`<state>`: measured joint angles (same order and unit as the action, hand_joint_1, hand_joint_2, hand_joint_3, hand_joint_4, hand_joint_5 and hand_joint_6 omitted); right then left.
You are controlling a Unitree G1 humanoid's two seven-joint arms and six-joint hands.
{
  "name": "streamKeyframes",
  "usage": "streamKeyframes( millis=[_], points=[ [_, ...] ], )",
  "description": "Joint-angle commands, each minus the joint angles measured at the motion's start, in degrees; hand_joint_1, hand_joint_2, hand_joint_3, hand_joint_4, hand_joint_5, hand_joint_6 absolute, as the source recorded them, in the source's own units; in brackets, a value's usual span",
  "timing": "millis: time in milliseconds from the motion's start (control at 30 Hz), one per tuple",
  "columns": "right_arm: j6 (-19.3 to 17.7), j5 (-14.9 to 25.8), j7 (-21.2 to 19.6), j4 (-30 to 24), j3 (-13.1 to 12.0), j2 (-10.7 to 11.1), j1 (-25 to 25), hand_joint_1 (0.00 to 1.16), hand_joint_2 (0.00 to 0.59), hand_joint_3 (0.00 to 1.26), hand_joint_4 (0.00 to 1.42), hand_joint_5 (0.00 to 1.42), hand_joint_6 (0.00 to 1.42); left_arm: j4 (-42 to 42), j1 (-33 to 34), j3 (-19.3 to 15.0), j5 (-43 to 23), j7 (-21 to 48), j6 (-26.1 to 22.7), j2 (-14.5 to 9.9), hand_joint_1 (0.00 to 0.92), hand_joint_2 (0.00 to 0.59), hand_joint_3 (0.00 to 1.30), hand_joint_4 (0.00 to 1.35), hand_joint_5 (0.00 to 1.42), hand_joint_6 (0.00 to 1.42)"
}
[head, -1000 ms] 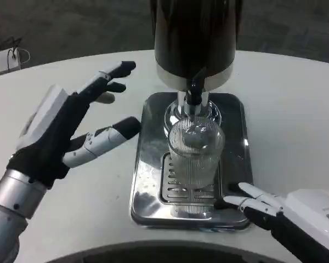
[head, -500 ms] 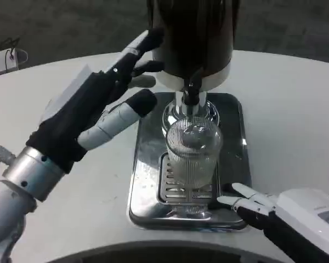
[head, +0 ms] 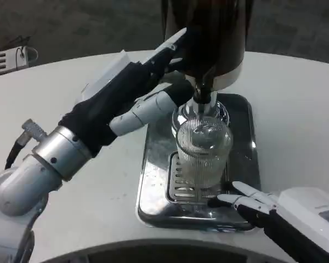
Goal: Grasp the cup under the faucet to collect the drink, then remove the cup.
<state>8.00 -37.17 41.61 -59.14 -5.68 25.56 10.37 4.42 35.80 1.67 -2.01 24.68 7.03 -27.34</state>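
A ribbed clear cup [head: 203, 159] stands upright on the grate of the steel drip tray [head: 153, 181], directly under the faucet [head: 204, 90] of the dark dispenser [head: 208, 33]. Left hand [head: 137, 90], fingers apart, reaches against the dispenser. Right hand [head: 263, 205], fingers spread and empty, hovers above the tray's near edge.

Ribbed clear cup [head: 204, 156], glossy metal tray [head: 153, 181]

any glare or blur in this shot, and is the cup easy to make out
Head view: bright glare on the steel drip tray; the ribbed clear cup is see-through yet distinct on the grate; left hand by the dispenser is slightly soft; dark floor behind is dim.
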Motion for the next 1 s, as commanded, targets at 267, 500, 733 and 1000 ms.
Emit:
streamKeyframes(
  millis=[267, 500, 733, 1000],
  points=[
    [0.21, 1.08, 0.0, -0.85, -0.71, 0.16, 0.16, 0.56, 0.475, 0.19, 0.05, 0.15, 0.13, -1.36, 1.49, 2.74, 3.38, 3.14, -2.95, -0.66, 0.0, 0.056, 0.05, 0.0, 0.13, 0.2],
    [1.23, 1.22, -0.08, -0.57, -0.21, 0.75, -0.77, 0.56, 0.475, 0.18, 0.05, 0.15, 0.13, -1.63, 0.55, 2.34, 3.67, 3.62, -2.01, -0.75, 0.0, 0.056, 0.05, 0.0, 0.14, 0.2],
    [1.73, 1.54, -0.12, -0.16, 0.23, 1.26, -1.5, 0.56, 0.475, 0.18, 0.05, 0.15, 0.13, -3.54, 1.12, 3.53, 5.31, 4.13, -0.66, -1.14, 0.0, 0.061, 0.05, 0.0, 0.14, 0.21],
    [2.56, 2.21, -0.27, -0.02, 0.47, 1.84, -1.79, 0.55, 0.481, 0.18, 0.05, 0.15, 0.13, -6.6, 3.53, 6.49, 9.59, 5.6, 2.25, -2.06, 0.0, 0.064, 0.06, 0.01, 0.14, 0.22]
  ],
)
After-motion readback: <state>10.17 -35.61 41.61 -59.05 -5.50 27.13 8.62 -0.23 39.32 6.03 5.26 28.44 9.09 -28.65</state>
